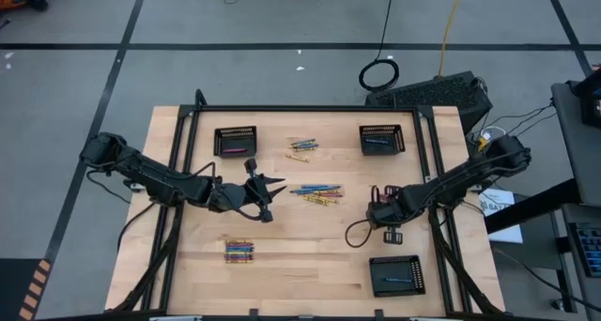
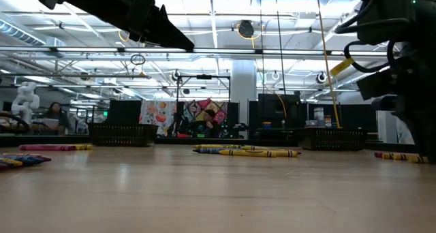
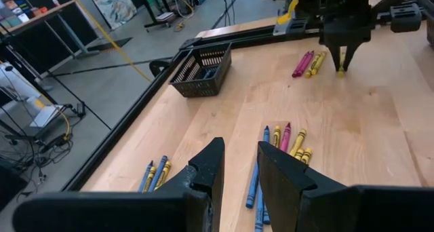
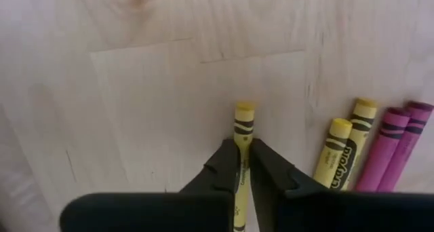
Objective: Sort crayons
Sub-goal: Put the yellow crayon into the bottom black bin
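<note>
Yellow crayon is clenched in the right pincer beside the near-right basket, left pincer released, so next it's probably lift and drop it in.

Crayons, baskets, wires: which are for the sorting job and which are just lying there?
For the job:
- loose crayons on the table
- yellow crayon pinched in the right claw
- black baskets
- left claw, open over the table

Just lying about:
- black cable loop on the floor
- yellow cable on the floor
</note>
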